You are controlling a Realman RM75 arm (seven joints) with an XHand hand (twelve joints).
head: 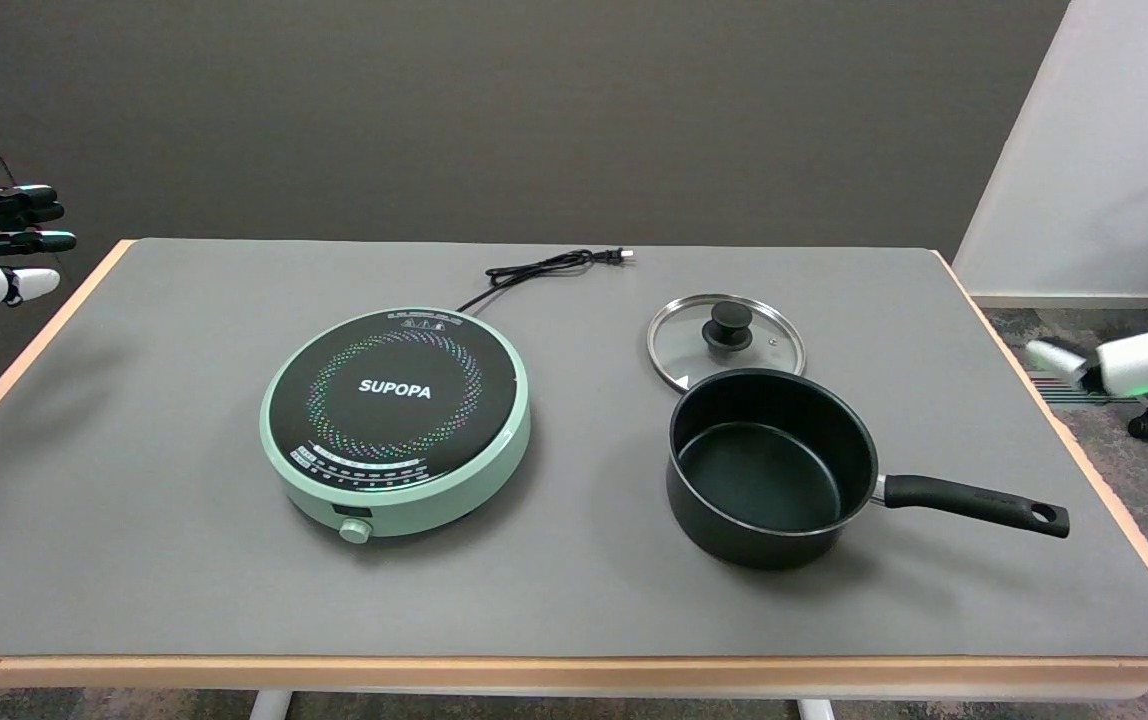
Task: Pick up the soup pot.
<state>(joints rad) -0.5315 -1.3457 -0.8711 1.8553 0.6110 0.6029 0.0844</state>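
The table [184,560], covered in a grey mat, is seen well to the left of the right hand [1109,362], which is only partly in view at the picture's right edge, blurred, beyond the table's right border. Its fingers cannot be made out clearly, so how far it is spread cannot be told; nothing is seen in its hold.

A green induction cooker [396,420] sits farthest from the hand, on the table's left half. The soup pot [772,468] stands upright and empty on the mat, nearer the hand, its black handle [974,503] pointing toward the table's right edge, below and left of the hand. A glass lid [726,338] lies flat just behind the pot, apparently touching its rim.

The approach is judged to be the step in hand; no contact is made. The next move is judged to call for the hand to be brought down and leftward over the handle, and closed around it.
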